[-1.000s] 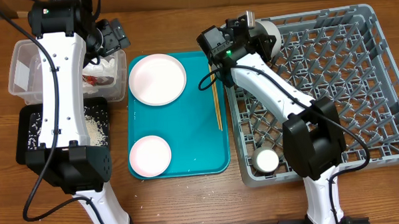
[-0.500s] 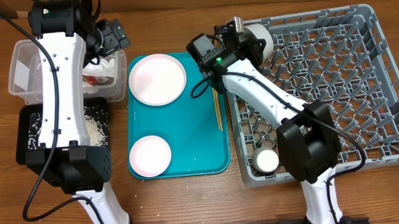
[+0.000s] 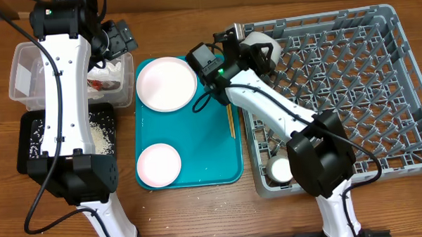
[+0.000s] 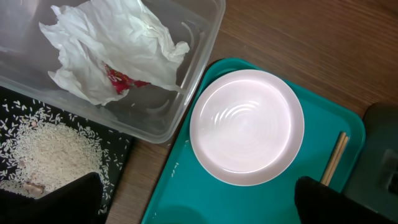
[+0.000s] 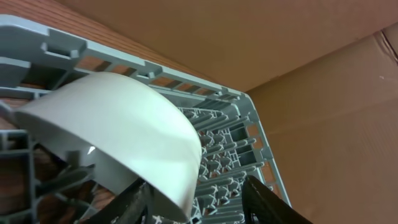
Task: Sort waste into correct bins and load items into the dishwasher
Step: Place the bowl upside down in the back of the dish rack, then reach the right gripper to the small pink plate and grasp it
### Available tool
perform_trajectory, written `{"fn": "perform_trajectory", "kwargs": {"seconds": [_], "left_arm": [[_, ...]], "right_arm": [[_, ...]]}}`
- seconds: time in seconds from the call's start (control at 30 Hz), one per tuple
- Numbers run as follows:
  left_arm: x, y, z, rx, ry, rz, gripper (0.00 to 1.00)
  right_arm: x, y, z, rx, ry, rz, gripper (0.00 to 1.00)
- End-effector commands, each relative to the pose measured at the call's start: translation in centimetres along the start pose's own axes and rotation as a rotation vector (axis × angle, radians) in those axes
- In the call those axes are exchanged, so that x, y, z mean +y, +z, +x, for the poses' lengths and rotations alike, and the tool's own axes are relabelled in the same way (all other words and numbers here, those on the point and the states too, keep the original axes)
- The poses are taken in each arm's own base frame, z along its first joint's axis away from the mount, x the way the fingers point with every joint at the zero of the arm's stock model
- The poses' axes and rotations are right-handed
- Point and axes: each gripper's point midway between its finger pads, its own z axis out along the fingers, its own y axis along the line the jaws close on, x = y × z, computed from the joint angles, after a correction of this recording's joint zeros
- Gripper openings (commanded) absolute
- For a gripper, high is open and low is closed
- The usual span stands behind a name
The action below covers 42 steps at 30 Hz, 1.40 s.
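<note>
I have my right arm (image 3: 267,106) rising from its base at the near edge of the rack (image 3: 365,85). It folds at the elbow and slants long and low to the far left. Its wrist sits over the far right corner of the teal tray (image 3: 198,143), and the claw is turned back toward the rack's far left corner. There the right claw (image 5: 199,202) meets the bowl (image 5: 118,130), which stands tipped on edge among the pegs with its rounded outside toward the wrist camera. The fingers (image 5: 261,202) are roughly half spread and straddle the bowl's rim. One lies under the bowl and the other stands off its outer wall, with rack grid showing in the gap, so I read no pinch on it.

My left arm (image 3: 62,88) stretches straight out from its base over the black tray (image 3: 24,164) and the tub (image 3: 23,76), its wrist looking down at the tub's right-hand edge. The left claw (image 4: 196,186) is spread wide and holds nothing; only its dark tips show at the bottom corners of its view.

The napkin (image 4: 112,50), with a red scrap (image 4: 121,78) tucked in it, lies in the tub. Rice (image 4: 50,146) lies on the black tray. On the teal tray are a large white plate (image 3: 166,83), a smaller plate (image 3: 158,165) nearer the bases, and the chopsticks (image 3: 230,121) along its right side. A cup (image 3: 280,171) sits in the rack's near left corner, partly behind the arm.
</note>
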Motion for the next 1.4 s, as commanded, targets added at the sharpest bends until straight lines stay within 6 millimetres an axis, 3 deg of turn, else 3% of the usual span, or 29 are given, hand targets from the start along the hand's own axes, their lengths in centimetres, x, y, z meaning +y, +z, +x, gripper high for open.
{"fn": "perform_trajectory", "kwargs": {"seconds": [0.0, 0.3, 0.5, 0.73, 0.93, 1.07, 1.2, 1.37], "left_arm": [[-0.1, -0.8, -0.4, -0.027, -0.003, 0.001, 1.00], [-0.1, -0.8, -0.4, -0.027, -0.003, 0.001, 1.00], [-0.1, -0.8, -0.4, -0.027, -0.003, 0.001, 1.00], [-0.1, -0.8, -0.4, -0.027, -0.003, 0.001, 1.00], [-0.1, -0.8, -0.4, -0.027, -0.003, 0.001, 1.00], [-0.1, -0.8, -0.4, -0.027, -0.003, 0.001, 1.00], [-0.1, -0.8, -0.4, -0.027, -0.003, 0.001, 1.00], [-0.1, -0.8, -0.4, -0.027, -0.003, 0.001, 1.00]], "right_arm": [[0.2, -0.9, -0.3, -0.021, 0.010, -0.005, 0.50], [2.0, -1.7, -0.3, -0.006, 0.041, -0.111, 0.60], [3.5, -3.0, -1.8, 0.017, 0.101, -0.294, 0.69], [3.3, -4.9, -3.2, 0.051, 0.155, -0.446, 0.75], [5.0, -10.2, -4.1, 0.143, 0.199, -0.828, 0.83], [8.0, -15.7, -2.2, 0.278, 0.141, -1.183, 0.87], [9.7, -19.5, -0.1, 0.391, 0.091, -1.401, 0.79], [13.0, -22.0, 3.5, 0.484, 0.024, -1.515, 0.68]]}}
